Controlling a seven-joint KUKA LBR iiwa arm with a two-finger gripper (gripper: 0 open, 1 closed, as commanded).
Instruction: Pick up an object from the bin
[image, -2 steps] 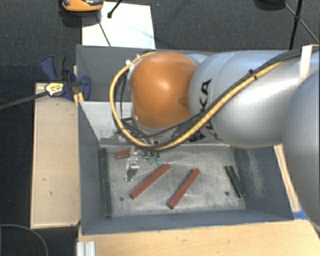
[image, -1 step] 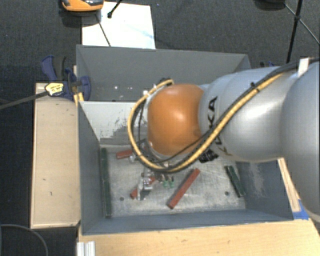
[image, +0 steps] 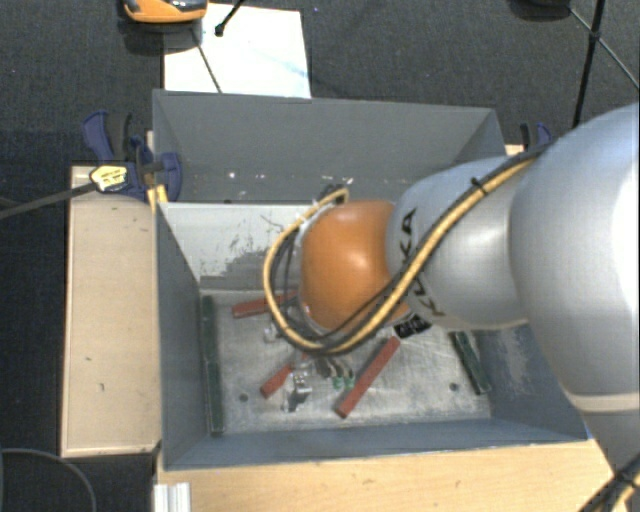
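Pincer (image: 298, 392) low in the bin (image: 330, 140), between two red sticks

The pincer points down near the front of the bin's floor, about the middle from side to side. It is small and partly hidden under the wrist, so I cannot tell if it is spread or pressed together, or if it is pinching anything.

Just beside it on the left lies a short red stick (image: 276, 383), tilted. Just beside it on the right lies a long red stick (image: 366, 376), tilted too. A small green bit (image: 344, 381) sits between the pincer and the long stick.

Above the pincer is the round orange cover (image: 342, 262) on the wrist. Black and yellow cables (image: 277, 262) loop around it. The big grey arm (image: 520, 250) comes in from the right and bends down into the bin.

Farther back on the left, a third red stick (image: 249, 308) lies near the cables. One dark green strip (image: 209, 365) lies along the left wall. Another dark green strip (image: 470, 362) lies on the right side of the floor, under the arm.
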